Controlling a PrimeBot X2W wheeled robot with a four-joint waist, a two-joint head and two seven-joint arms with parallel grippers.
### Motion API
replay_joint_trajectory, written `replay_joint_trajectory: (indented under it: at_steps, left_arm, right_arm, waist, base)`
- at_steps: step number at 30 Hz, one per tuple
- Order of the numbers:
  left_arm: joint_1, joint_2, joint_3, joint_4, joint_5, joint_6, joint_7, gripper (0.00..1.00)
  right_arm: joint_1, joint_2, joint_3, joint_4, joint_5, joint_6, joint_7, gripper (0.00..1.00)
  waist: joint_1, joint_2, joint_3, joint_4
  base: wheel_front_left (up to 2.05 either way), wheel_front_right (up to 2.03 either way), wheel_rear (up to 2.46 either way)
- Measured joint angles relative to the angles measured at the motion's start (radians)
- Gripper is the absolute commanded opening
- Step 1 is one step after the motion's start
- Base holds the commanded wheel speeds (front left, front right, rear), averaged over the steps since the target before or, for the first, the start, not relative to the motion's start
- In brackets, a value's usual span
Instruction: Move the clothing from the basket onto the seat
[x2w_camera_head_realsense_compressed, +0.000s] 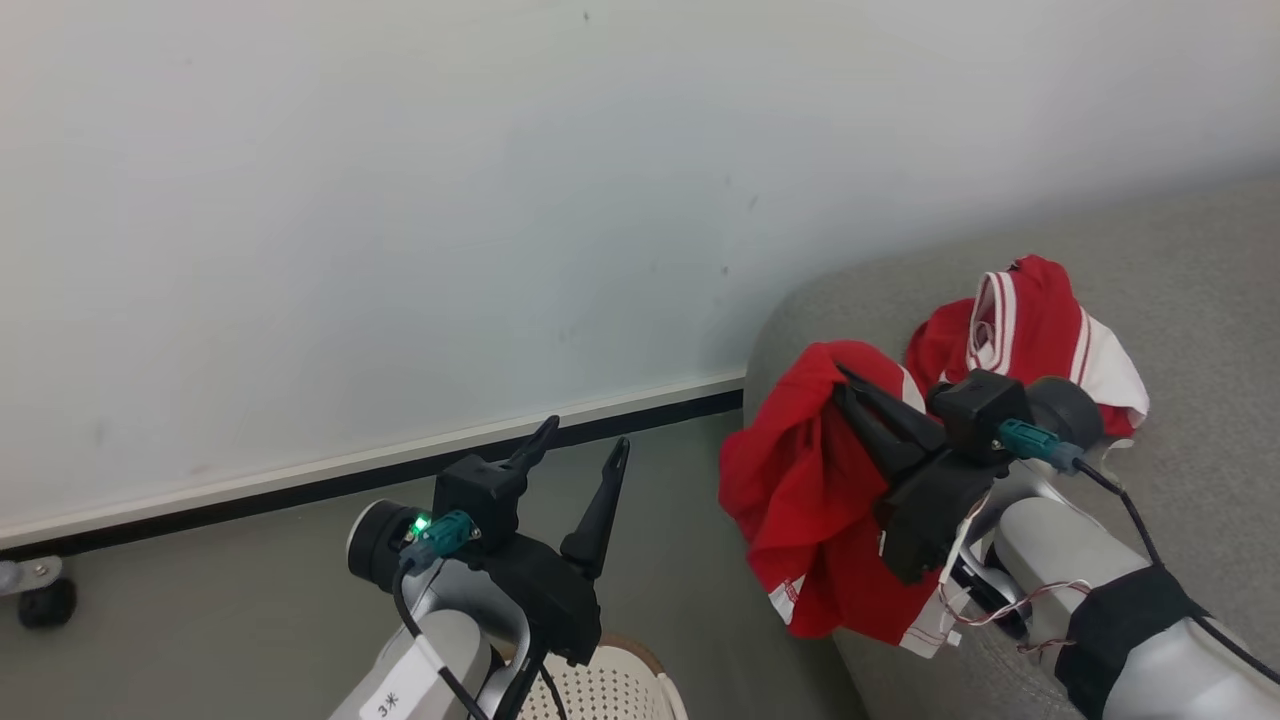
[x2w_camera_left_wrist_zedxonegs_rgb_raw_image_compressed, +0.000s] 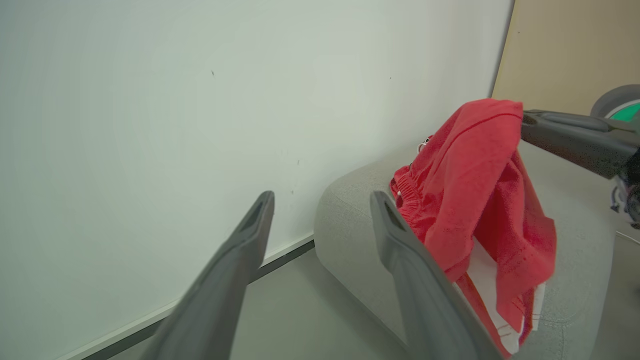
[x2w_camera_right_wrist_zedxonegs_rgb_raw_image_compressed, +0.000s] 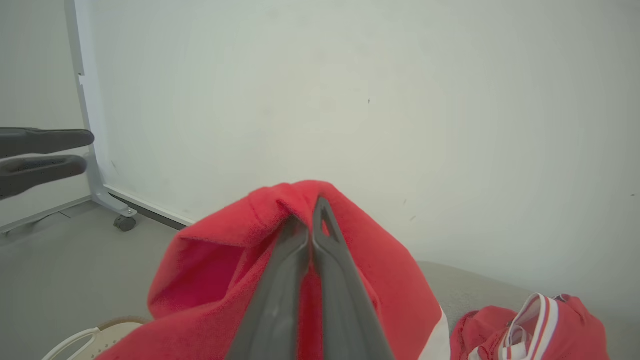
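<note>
Red garment (x2w_camera_head_realsense_compressed: 800, 500) held at the edge of the seat (x2w_camera_head_realsense_compressed: 1180, 260).
Head view: right jaws clenched on the red garment, which hangs at the seat's left edge. A second garment (x2w_camera_head_realsense_compressed: 1040, 320) lies further in on the seat. The left jaws are released and empty, off the seat's left end, as is the basket (x2w_camera_head_realsense_compressed: 610, 690). Left wrist view: the cloth drapes limply against the seat's end. Right wrist view: fabric is bunched over the closed tips. The cloth looks soft, light and unbreakable, and is probably best pinched at a thick fold or waistband.
</note>
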Motion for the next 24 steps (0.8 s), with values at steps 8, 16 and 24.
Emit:
replay_joint_trajectory:
  at_steps: [8, 16, 24]
  left_arm:
    - [0.073, -0.005, -0.041, -0.034, 0.009, -0.001, -0.030, 1.00]
    - [0.124, -0.018, -0.060, -0.067, 0.009, 0.000, -0.045, 1.00]
    - [0.125, -0.028, -0.083, -0.091, 0.018, 0.009, -0.047, 1.00]
  right_arm:
    - [0.014, -0.098, -0.016, -0.077, -0.024, -0.003, 0.000, 0.00]
    - [0.028, -0.182, -0.036, -0.186, -0.040, -0.020, 0.000, 0.00]
    - [0.020, -0.240, -0.066, -0.249, -0.039, -0.028, 0.019, 0.00]
  waist:
    - [0.0000, 0.0000, -0.001, -0.101]
    - [0.0000, 0.0000, 0.006, -0.212]
    - [-0.0001, 0.0000, 0.044, -0.295]
  base:
    - [0.00, 0.00, 0.00]
    - [0.00, 0.00, 0.00]
    - [0.00, 0.00, 0.00]
